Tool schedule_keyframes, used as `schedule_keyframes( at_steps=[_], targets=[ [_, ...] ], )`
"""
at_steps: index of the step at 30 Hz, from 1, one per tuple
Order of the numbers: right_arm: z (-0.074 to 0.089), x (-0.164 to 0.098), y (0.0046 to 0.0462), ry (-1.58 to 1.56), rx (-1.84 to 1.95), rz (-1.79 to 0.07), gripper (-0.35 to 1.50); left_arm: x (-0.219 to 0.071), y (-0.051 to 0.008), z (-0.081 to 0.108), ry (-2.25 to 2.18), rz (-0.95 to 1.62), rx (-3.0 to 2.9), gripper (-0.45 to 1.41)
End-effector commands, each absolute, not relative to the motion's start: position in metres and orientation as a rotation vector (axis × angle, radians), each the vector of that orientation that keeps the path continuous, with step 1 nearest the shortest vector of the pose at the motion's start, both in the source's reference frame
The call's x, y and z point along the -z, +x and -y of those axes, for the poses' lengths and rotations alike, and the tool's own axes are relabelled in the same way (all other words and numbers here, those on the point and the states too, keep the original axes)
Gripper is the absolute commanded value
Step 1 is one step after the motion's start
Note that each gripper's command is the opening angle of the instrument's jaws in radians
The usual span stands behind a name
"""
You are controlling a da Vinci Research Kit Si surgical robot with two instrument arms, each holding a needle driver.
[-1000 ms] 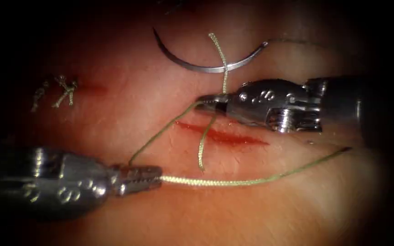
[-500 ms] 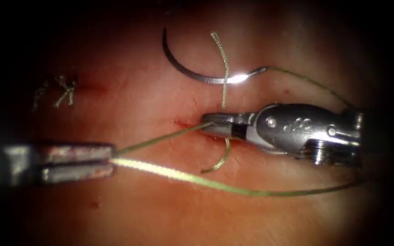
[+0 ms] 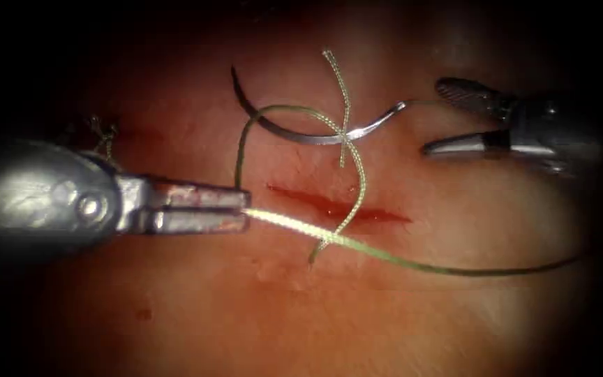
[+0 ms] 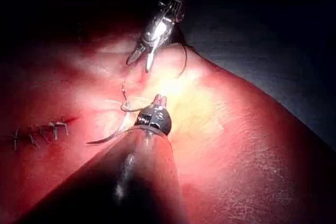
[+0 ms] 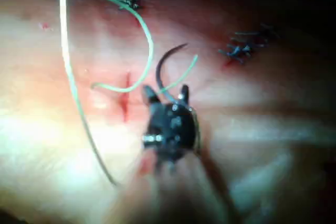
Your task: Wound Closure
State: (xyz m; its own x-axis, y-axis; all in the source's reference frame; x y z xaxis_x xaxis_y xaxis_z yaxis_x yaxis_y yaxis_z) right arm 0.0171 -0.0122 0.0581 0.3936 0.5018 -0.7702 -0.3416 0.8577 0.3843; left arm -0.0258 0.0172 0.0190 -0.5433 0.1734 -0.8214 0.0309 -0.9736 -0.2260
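My left tool [image 3: 244, 209] comes in from the left with its jaws shut on the green thread [image 3: 385, 257] just left of the cut [image 3: 340, 206]. From there the thread runs right across the tissue, and a slack loop [image 3: 246, 132] of it arcs up over the needle. The curved needle [image 3: 294, 134] lies flat on the tissue beyond the cut, held by neither tool. My right tool [image 3: 433, 116] hovers at the upper right, open and holding nothing. In the wrist views I see the left tool [image 4: 158, 99], the right tool [image 5: 166, 93] and the needle [image 5: 164, 65].
Red fluid lies along the cut. Finished stitches with short cut ends [image 3: 102, 132] sit on the tissue to the left, also seen as stitches [image 4: 42, 131] in the left wrist view. A loose thread tail [image 3: 336, 70] crosses the needle.
The right tool has opened, let go of the thread and drawn back to the upper right. The left tool has moved right with the thread, which now lies in a slack loop.
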Motion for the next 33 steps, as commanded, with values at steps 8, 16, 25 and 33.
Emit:
schedule_keyframes(
  at_steps=[8, 16, 25, 33],
  targets=[
    [0.013, -0.05, 0.0076, 0.143, -0.595, -1.101, 1.35, -0.023, -0.0268, -0.021, -1.451, 0.376, -2.619, -0.45],
    [0.02, -0.045, 0.0069, 0.218, -0.527, -1.171, 0.93, -0.026, -0.0269, -0.025, -1.356, 0.364, -2.554, -0.45],
    [0.025, -0.05, 0.0181, 0.252, -0.448, -1.15, 0.78, -0.026, -0.0283, -0.026, -1.303, 0.352, -2.521, -0.45],
    [0.027, -0.057, 0.0251, 0.292, -0.403, -1.105, 0.58, -0.024, -0.0279, -0.025, -1.31, 0.349, -2.495, -0.45]
  ],
)
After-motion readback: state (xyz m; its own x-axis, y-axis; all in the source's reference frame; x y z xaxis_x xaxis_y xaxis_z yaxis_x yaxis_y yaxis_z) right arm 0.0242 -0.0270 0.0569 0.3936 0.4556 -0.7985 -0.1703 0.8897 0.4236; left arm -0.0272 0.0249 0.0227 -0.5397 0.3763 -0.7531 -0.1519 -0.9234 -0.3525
